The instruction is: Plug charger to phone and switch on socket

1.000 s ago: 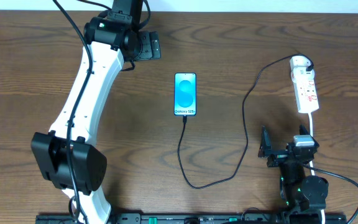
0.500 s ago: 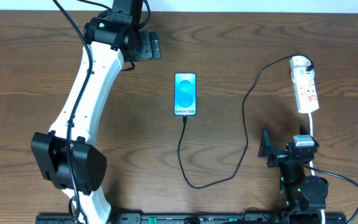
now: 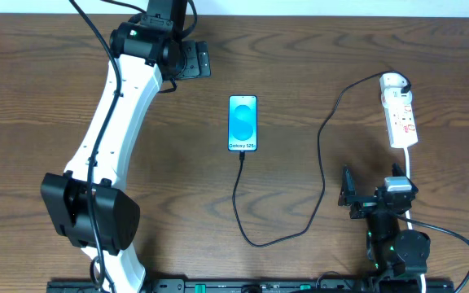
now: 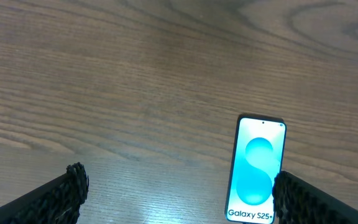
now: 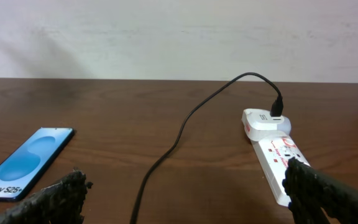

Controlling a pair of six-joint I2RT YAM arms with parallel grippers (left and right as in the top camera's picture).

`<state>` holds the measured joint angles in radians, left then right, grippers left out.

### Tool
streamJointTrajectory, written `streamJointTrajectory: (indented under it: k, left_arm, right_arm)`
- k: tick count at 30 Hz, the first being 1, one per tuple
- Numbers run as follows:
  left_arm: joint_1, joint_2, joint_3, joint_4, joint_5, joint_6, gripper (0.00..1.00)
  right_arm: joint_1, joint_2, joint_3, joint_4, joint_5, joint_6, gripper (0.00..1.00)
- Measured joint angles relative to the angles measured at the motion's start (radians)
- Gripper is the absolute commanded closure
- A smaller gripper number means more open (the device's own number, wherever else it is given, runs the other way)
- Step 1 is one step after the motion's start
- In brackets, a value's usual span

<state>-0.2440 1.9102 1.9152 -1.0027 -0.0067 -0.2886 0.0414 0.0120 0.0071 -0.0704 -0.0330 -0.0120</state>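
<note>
A: Entry one, the phone (image 3: 243, 123)?
B: Flat on the desk (image 3: 39, 98), centre, screen up and lit. The charger (image 3: 320, 138) runs from its near edge in a loose loop across the wood; the connector tip (image 3: 241, 156) looks seated, though the overhead view is too small to be sure.

A: Entry two, the socket (image 3: 401, 118)?
B: Far right, lengthwise, rounded end away from the robot. The black plug (image 5: 276, 111) stands in that far end. Switch position: cannot tell.

A: Hands?
B: Left hand (image 3: 205, 62): jaws wide apart, empty, near the far edge, well left of the phone. Right hand (image 5: 185, 177): jaws wide apart, empty, low at the near edge, the socket just ahead on its right.

A: Step in hand?
B: By my reading, the switch. Use the right hand, being nearer. Bring the jaws together first so one fingertip presses. Come down squarely on the rocker, since the strip is light and may skid. Keep clear of the plug and the white cord (image 3: 411, 159).
</note>
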Motion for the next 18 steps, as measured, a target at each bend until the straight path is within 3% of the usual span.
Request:
streamJointTrajectory:
  k: [4, 9, 18]
  left_arm:
    - [0.0, 0.0, 0.0, -0.045, -0.013, 0.0, 0.02]
    - [-0.001, 0.0, -0.001, -0.216, -0.069, 0.0, 0.02]
    - [-0.016, -0.061, -0.095, -0.195, -0.087, 0.0, 0.02]
  right_arm:
    - [0.0, 0.0, 0.0, 0.0, 0.0, 0.0, 0.01]
    - [0.0, 0.0, 0.0, 0.0, 0.001, 0.0, 0.01]
    - [0.0, 0.0, 0.0, 0.0, 0.002, 0.0, 0.01]
